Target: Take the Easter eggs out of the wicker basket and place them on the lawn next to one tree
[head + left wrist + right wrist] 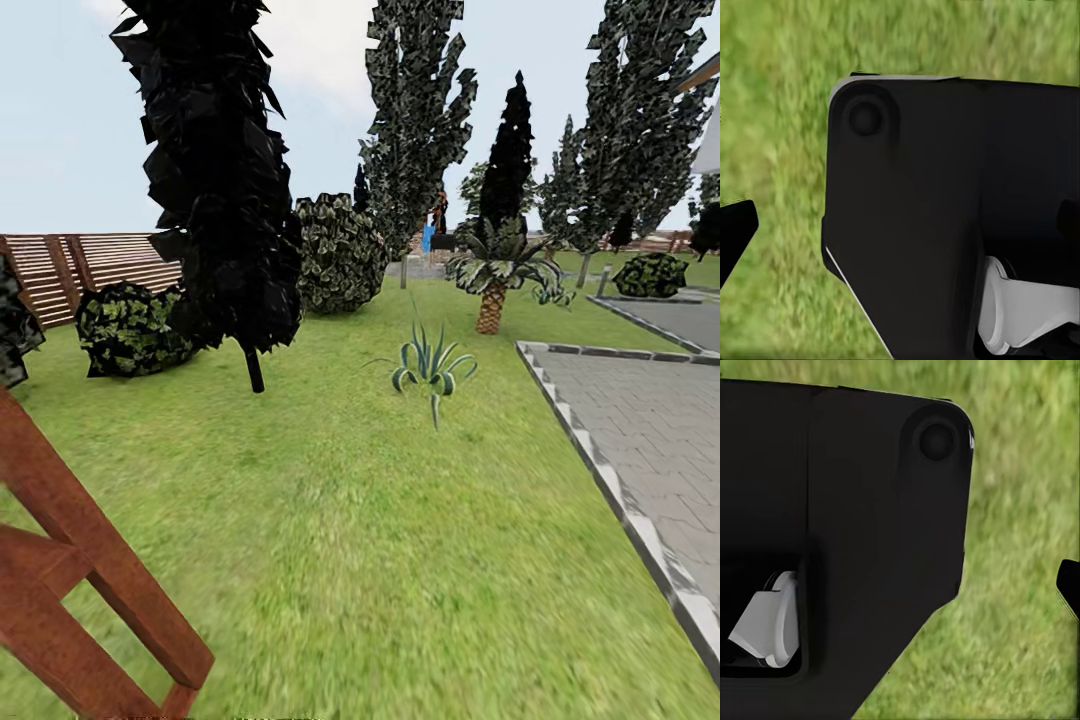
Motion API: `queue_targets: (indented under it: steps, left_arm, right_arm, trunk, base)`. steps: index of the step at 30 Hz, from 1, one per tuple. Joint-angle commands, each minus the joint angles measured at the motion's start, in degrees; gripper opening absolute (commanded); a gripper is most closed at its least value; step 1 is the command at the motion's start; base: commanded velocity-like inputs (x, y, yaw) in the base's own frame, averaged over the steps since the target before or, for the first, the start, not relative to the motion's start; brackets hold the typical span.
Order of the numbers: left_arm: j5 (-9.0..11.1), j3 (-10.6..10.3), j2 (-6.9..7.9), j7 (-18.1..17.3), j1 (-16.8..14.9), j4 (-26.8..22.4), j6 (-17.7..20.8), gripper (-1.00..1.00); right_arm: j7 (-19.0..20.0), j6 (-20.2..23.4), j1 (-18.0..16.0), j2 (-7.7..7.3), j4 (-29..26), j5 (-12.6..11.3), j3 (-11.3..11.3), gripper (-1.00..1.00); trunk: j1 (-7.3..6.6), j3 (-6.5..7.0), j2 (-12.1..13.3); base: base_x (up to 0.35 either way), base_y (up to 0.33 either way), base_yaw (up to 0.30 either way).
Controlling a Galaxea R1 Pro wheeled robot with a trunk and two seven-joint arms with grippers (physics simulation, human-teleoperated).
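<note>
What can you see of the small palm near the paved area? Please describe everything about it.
The palm stands upright on the lawn, far ahead and a little right of centre in the head view. Its short trunk is scaly and orange-brown, slightly wider at the top. A low crown of grey-green, striped fronds spreads and droops around it. It stands just past the far corner of the grey paving, apart from it, with a near-black cypress behind. Nothing touches it but the grass.
</note>
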Motion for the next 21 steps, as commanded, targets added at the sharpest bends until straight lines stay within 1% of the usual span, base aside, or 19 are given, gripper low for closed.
queue_targets:
  steps: [1, 10, 21]
  left_arm:
    - [0.0, 0.3, -0.02, 0.0, 0.0, -0.1, -0.1, 1.00]
    - [0.0, 0.3, -0.02, 0.0, 0.0, 0.0, -0.1, 1.00]
    - [0.0, 0.3, -0.02, 0.0, 0.0, 0.0, -0.1, 1.00]
  right_arm:
    - [-0.3, -0.2, 0.0, 0.01, 0.1, 0.2, 0.3, 1.00]
    - [-0.3, -2.0, 0.0, 0.04, 0.1, 0.4, 0.3, 1.00]
    - [-0.3, -2.1, 0.0, 0.09, 0.1, 0.4, 0.3, 1.00]
  trunk:
    - [0.03, -0.08, -0.1]
    - [0.03, -0.08, -0.1]
    - [0.03, -0.08, -0.1]
  base:
    - [-0.024, 0.000, 0.292]
    - [-0.148, 0.000, 0.292]
    - [-0.033, 0.000, 0.292]
